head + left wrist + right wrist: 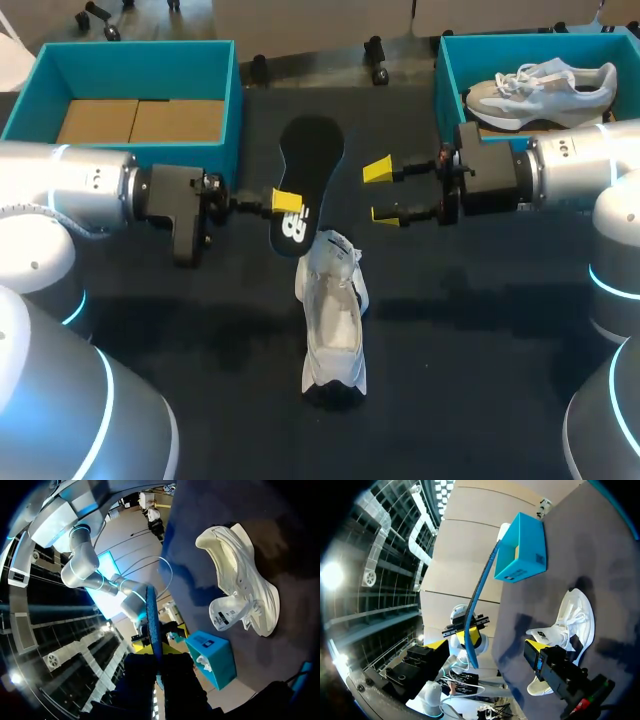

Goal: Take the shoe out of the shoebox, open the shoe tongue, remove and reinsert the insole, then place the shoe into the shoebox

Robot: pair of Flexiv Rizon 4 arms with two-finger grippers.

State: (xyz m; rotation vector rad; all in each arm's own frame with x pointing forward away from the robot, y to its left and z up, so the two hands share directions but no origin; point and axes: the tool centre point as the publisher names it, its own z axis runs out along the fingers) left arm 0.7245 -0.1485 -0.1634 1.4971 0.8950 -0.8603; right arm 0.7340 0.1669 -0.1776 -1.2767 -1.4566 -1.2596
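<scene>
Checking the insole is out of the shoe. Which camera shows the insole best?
The head view: the insole shows its whole black face, pinched by the left gripper, outside the white shoe. Both wrist views catch it edge-on only, as a thin blue strip.

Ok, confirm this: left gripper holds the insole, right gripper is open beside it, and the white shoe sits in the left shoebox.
Not quite. The white shoe is on the table, outside the left shoebox, as the head view shows. The rest holds: the left gripper holds the insole, and the right gripper is open beside it.
</scene>
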